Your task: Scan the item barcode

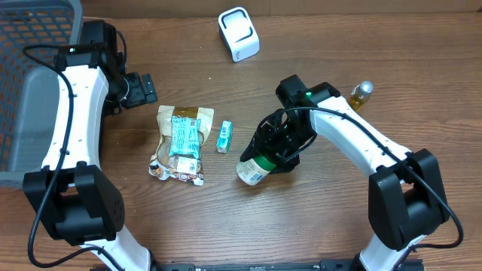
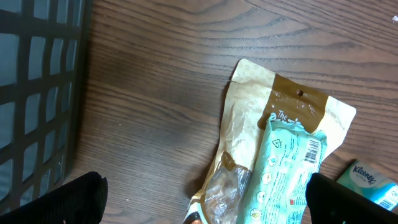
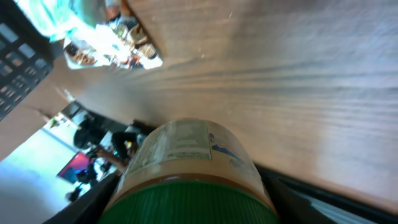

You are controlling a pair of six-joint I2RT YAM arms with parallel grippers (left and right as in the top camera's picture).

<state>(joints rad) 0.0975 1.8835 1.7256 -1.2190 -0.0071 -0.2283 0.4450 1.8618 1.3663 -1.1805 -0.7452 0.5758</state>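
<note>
Wooden table, jar partly beneath right end effector

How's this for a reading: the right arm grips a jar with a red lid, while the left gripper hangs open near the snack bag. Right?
Not quite. The lid is green, not red, as the right wrist view shows. The rest stands: the right gripper grips the jar, and the left gripper hangs open near the snack bag.

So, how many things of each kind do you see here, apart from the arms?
snack packets: 2, the brown pouch and the teal packet
tissue pack: 1
jar: 1
bottle: 1
white scanner: 1
basket: 1
Total: 7
</note>
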